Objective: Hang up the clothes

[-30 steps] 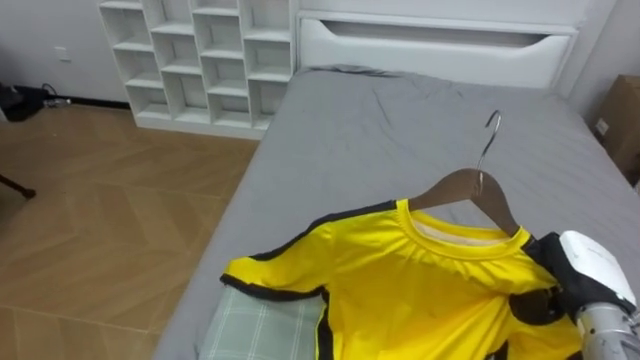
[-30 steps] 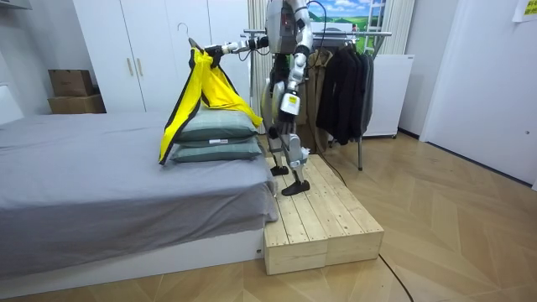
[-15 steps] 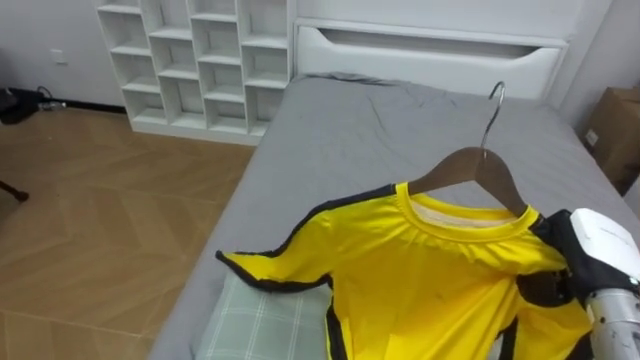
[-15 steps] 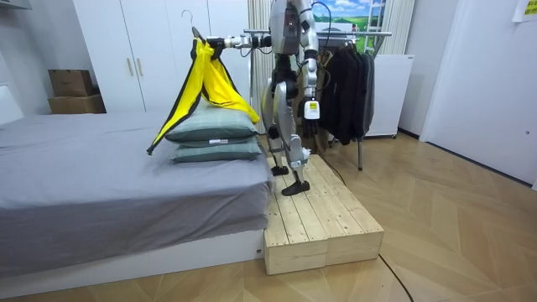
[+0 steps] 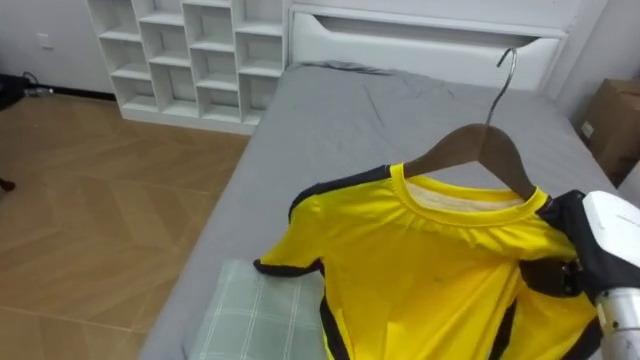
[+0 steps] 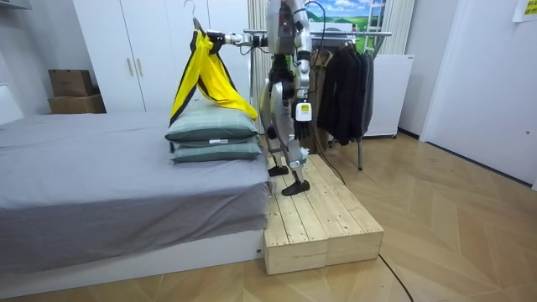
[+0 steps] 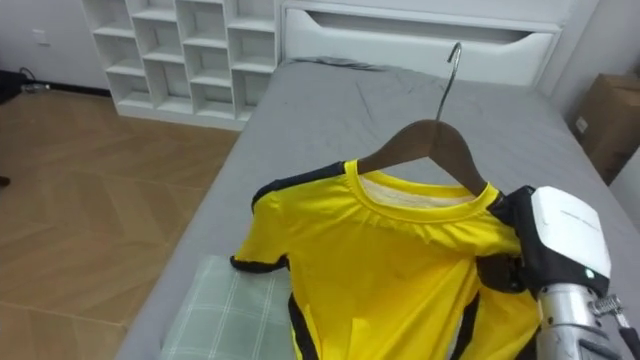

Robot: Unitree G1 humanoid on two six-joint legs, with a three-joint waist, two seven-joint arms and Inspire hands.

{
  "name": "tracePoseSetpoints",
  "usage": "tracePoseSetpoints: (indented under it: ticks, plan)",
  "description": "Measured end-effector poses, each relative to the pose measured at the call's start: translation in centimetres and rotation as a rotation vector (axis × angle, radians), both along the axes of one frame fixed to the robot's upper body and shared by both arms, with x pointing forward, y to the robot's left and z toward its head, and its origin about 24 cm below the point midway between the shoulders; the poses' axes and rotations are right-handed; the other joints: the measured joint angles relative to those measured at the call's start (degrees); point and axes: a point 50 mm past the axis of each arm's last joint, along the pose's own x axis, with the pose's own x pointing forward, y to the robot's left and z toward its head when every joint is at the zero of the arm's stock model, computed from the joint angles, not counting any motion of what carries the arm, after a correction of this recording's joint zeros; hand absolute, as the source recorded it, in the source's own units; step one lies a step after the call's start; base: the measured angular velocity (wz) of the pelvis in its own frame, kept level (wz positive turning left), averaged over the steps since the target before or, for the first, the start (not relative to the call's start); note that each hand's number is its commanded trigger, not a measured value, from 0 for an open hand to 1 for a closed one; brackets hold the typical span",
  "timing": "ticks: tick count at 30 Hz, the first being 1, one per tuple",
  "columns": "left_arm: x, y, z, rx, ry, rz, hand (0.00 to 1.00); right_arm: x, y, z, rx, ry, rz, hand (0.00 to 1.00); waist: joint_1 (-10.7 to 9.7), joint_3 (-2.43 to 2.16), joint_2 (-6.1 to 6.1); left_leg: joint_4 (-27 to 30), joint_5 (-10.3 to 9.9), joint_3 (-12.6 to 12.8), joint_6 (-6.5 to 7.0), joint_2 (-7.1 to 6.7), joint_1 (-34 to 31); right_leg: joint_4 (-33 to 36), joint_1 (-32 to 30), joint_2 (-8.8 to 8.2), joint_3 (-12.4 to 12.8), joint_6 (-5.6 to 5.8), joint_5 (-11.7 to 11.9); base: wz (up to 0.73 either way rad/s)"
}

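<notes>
A yellow shirt with black trim (image 5: 420, 260) hangs on a wooden hanger (image 5: 480, 150) whose metal hook (image 5: 508, 62) points up. My right hand (image 5: 600, 250) grips the hanger's right end through the shirt's shoulder and holds it out over the bed. In the room view the shirt (image 6: 201, 71) hangs from that outstretched arm above the stacked pillows. I stand on a wooden platform (image 6: 323, 218) at the bed's side. My left hand (image 6: 300, 109) hangs down by my side.
A green checked pillow (image 5: 255, 325) lies under the shirt on the grey bed (image 5: 400, 110). White cube shelves (image 5: 190, 50) stand beyond the bed, a cardboard box (image 5: 605, 115) at right. Behind me a clothes rack (image 6: 352, 33) carries dark garments (image 6: 344, 84).
The shirt and hanger have risen, and the hanging sleeve has come up off the bed toward the pillows. My left arm has swung slightly at my side.
</notes>
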Motion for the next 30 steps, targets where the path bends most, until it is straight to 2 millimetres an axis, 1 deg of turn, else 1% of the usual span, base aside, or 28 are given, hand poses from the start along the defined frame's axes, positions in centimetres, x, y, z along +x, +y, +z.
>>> tracePoseSetpoints:
  ticks: [1, 3, 4, 5, 7, 8, 9, 10, 11, 12, 13, 14, 15, 16, 17, 18, 19, 20, 21, 22, 23, 24, 25, 26, 27, 28, 29, 30]
  plan:
    - [-0.1, 0.0, 0.0, 0.001, 0.004, -0.001, 0.00, -0.3, -0.1, -0.3, 0.001, 0.013, -0.004, 1.00, -0.02, 0.15, -0.22, -0.05, 0.00, 0.63, 0.00, -0.04, 0.21, 0.03, -0.02, -0.05, 0.27, 0.03, -0.01, -0.18]
    - [-0.1, 0.0, 0.0, 0.002, 0.014, -0.031, 0.00, -0.6, -0.3, -0.5, -0.002, 0.023, -0.012, 1.00, -0.96, 0.34, -0.53, -0.04, -0.03, 1.35, 0.01, -0.12, 0.18, 0.02, -0.34, -0.05, 0.93, 0.04, -0.02, -0.21]
    - [-0.1, -0.1, 0.0, -0.002, 0.023, -0.050, 0.00, -0.6, -0.3, -0.4, -0.001, 0.017, -0.011, 1.00, -1.11, 0.33, -0.61, -0.01, -0.13, 2.67, 0.16, -0.18, 0.11, 0.04, -0.98, 0.02, 1.85, 0.07, -0.04, -0.31]
    - [-0.1, -0.1, 0.0, -0.003, 0.024, -0.054, 0.00, -0.6, -0.4, -0.3, 0.000, 0.012, -0.010, 1.00, -1.25, 0.34, -0.60, 0.04, -0.20, 3.17, 0.24, -0.16, -0.04, 0.03, -1.31, 0.03, 2.06, 0.09, -0.04, -0.36]
    - [0.0, 0.1, 0.0, 0.003, 0.024, -0.066, 0.00, -0.8, -0.8, -0.2, 0.014, -0.002, -0.015, 1.00, -2.96, 0.37, -0.83, 0.08, -0.22, 4.17, 0.28, -0.21, -0.64, 0.85, -2.87, 0.12, 2.96, 0.11, 0.02, -0.24]
    - [0.0, 0.1, 0.0, 0.005, 0.025, -0.072, 0.00, -0.8, -0.9, -0.2, 0.014, -0.005, -0.016, 1.00, -3.38, 0.41, -0.91, 0.09, -0.22, 4.45, 0.28, -0.23, -0.79, 1.11, -3.29, 0.16, 3.24, 0.11, 0.02, -0.31]
    - [0.1, 0.2, 0.0, 0.008, 0.025, -0.077, 0.00, -0.9, -1.0, -0.1, 0.011, -0.008, -0.022, 1.00, -3.99, 0.47, -1.09, 0.11, -0.22, 5.77, 0.28, -0.21, -0.73, 1.21, -4.33, 0.36, 4.24, 0.09, 0.07, -0.45]
    - [0.2, 0.2, 0.1, 0.009, 0.025, -0.079, 0.00, -1.1, -1.1, -0.2, 0.011, -0.002, -0.023, 1.00, -4.64, 0.34, -1.24, 0.12, -0.23, 7.23, 0.29, -0.04, -0.65, 1.26, -4.98, 0.66, 5.11, 0.02, 0.37, -0.53]
    - [0.2, 0.3, 0.1, 0.011, 0.025, -0.078, 0.00, -1.2, -1.1, -0.3, 0.011, 0.002, -0.025, 1.00, -4.87, 0.25, -1.37, 0.13, -0.24, 7.99, 0.29, 0.04, -0.66, 1.26, -5.33, 0.86, 5.64, -0.04, 0.53, -0.57]
    - [0.5, 0.4, 0.1, 0.014, 0.018, -0.078, 0.00, -1.5, -1.3, -0.6, 0.008, 0.014, -0.031, 1.00, -5.47, 0.28, -1.69, 0.25, -0.30, 9.99, 0.25, 0.23, -0.57, 1.19, -5.84, 1.30, 6.66, -0.11, 0.96, -0.62]
    - [0.9, 0.4, 0.1, 0.017, 0.009, -0.079, 0.00, -1.7, -1.3, -0.7, 0.005, 0.023, -0.036, 1.00, -5.92, 0.18, -1.77, 0.21, -0.54, 13.04, 0.27, 0.48, -0.31, 1.25, -6.55, 1.95, 8.26, -0.13, 1.54, -0.72]
    - [0.9, 0.4, 0.1, 0.019, 0.007, -0.079, 0.00, -1.7, -1.3, -0.8, 0.002, 0.025, -0.035, 1.00, -5.89, 0.19, -1.75, 0.21, -0.71, 14.82, 0.23, 0.69, -0.06, 1.20, -6.88, 2.32, 8.91, -0.17, 1.94, -1.02]
    - [1.3, 0.5, 0.1, 0.020, -0.001, -0.081, 0.00, -1.7, -1.2, -0.8, 0.000, 0.026, -0.031, 1.00, -5.57, 0.23, -1.63, 0.24, -1.18, 17.82, 0.05, 1.09, 0.48, 1.05, -7.71, 2.97, 8.68, -0.56, 2.98, -1.32]
    - [1.7, 0.5, 0.1, 0.022, -0.009, -0.082, 0.00, -1.7, -1.1, -0.8, -0.003, 0.027, -0.029, 1.00, -5.35, 0.21, -1.65, 0.24, -1.24, 21.26, 0.04, 1.22, 1.02, 0.69, -8.47, 3.12, 6.43, -1.08, 4.32, -1.43]
    - [1.9, 0.5, 0.1, 0.022, -0.014, -0.083, 0.00, -1.6, -1.1, -0.7, -0.009, 0.025, -0.028, 1.00, -5.10, 0.23, -1.57, 0.24, -1.24, 23.10, 0.04, 1.29, 1.31, 0.03, -8.72, 2.99, 4.11, -1.54, 5.29, -1.59]
    - [2.3, 0.5, 0.1, 0.024, -0.024, -0.084, 0.00, -1.6, -1.1, -0.5, -0.024, 0.021, -0.030, 1.00, -4.38, 0.14, -1.29, 0.19, -1.24, 27.25, 0.07, 1.58, 1.36, -2.07, -8.76, 2.81, -2.59, -3.10, 8.07, -1.70]
    - [2.9, 0.8, 0.2, 0.032, -0.040, -0.083, 0.00, -1.4, -0.8, -0.2, -0.028, 0.007, -0.027, 1.00, -3.46, 0.50, -0.85, -0.03, -1.70, 31.73, 0.34, 2.80, 1.21, -3.53, -8.77, 2.30, -11.28, -4.98, 9.79, -1.56]
    - [3.3, 0.9, 0.2, 0.034, -0.047, -0.083, 0.00, -1.5, -0.8, -0.2, -0.031, 0.004, -0.029, 1.00, -3.69, 0.98, -0.14, 0.24, -2.48, 33.34, -0.09, 3.31, 1.40, -1.22, -9.18, 1.69, -15.46, -5.19, 7.93, -1.10]
    - [4.1, 1.0, 0.3, 0.035, -0.054, -0.111, 0.00, -1.7, -1.1, -0.4, -0.035, 0.022, -0.053, 1.00, -4.01, 0.90, -0.19, 0.23, -3.68, 36.45, -0.55, 3.08, 2.91, 7.31, -8.93, -1.90, -20.74, -4.45, 1.47, -0.79]
    - [4.5, 0.8, 0.2, 0.032, -0.055, -0.132, 0.00, -1.7, -1.2, -0.5, -0.032, 0.034, -0.073, 1.00, -2.97, 0.88, -0.24, 0.83, -4.72, 39.18, -1.03, 2.66, 4.61, 14.33, -8.00, -6.01, -21.45, -2.88, -3.21, -0.88]
    - [4.9, 0.8, 0.3, 0.031, -0.057, -0.138, 0.00, -1.6, -1.0, -0.5, -0.030, 0.035, -0.069, 1.00, -2.56, 0.81, -0.23, 1.77, -5.30, 40.55, -1.35, 2.69, 5.18, 16.04, -7.35, -7.85, -21.48, -1.94, -4.53, -1.10]
    - [4.5, 0.9, 0.3, 0.032, -0.042, -0.123, 0.00, -1.3, -0.3, -0.6, -0.027, 0.032, -0.040, 1.00, -2.23, 0.46, -0.75, 4.16, -6.39, 42.38, -1.91, 2.98, 5.48, 16.05, -6.46, -10.10, -20.73, 0.25, -5.99, -0.98]
    - [4.5, 1.4, 0.4, 0.050, -0.035, -0.116, 0.00, -1.0, 0.4, -0.7, -0.022, 0.032, -0.009, 1.00, -2.28, 0.86, -1.83, 6.90, -6.47, 41.95, -2.00, 3.45, 5.72, 14.43, -6.42, -9.48, -20.25, 0.43, -6.62, -0.85]
    - [4.6, 1.4, 0.4, 0.056, -0.035, -0.113, 0.00, -0.9, 0.6, -0.8, -0.023, 0.033, -0.001, 1.00, -2.24, 1.07, -1.43, 8.00, -6.47, 41.11, -1.98, 4.08, 5.41, 13.51, -6.27, -8.63, -19.73, 0.10, -5.91, -0.78]
    - [4.3, 1.2, 0.3, 0.055, -0.022, -0.112, 0.00, -0.8, 1.0, -0.9, -0.020, 0.037, 0.014, 1.00, -1.47, 0.84, -0.45, 9.13, -6.32, 38.47, -1.75, 4.80, 4.73, 10.87, -5.67, -6.36, -18.13, -0.51, -4.40, -0.79]
    - [3.8, 1.1, 0.3, 0.053, -0.003, -0.105, 0.00, -0.6, 1.5, -1.0, -0.006, 0.040, 0.031, 1.00, -1.41, 1.10, 0.24, 11.69, -6.14, 35.87, -1.44, 6.16, 3.34, 7.48, -4.32, -4.40, -16.45, -0.96, -2.27, -0.72]
    - [3.6, 1.2, 0.3, 0.055, 0.004, -0.104, 0.00, -0.6, 1.8, -1.2, 0.008, 0.043, 0.039, 1.00, -1.47, 1.21, -0.15, 12.75, -6.14, 34.28, -0.79, 6.51, 2.13, 6.23, -4.01, -4.18, -15.45, -1.04, -1.48, -0.33]
    - [3.7, 1.0, 0.2, 0.055, 0.009, -0.119, 0.00, -0.4, 2.0, -1.1, 0.029, 0.040, 0.046, 1.00, -2.10, 1.31, -0.31, 10.20, -5.85, 29.70, -0.52, 5.76, -1.08, 4.52, -3.99, -4.16, -13.90, -0.75, -0.30, -0.12]
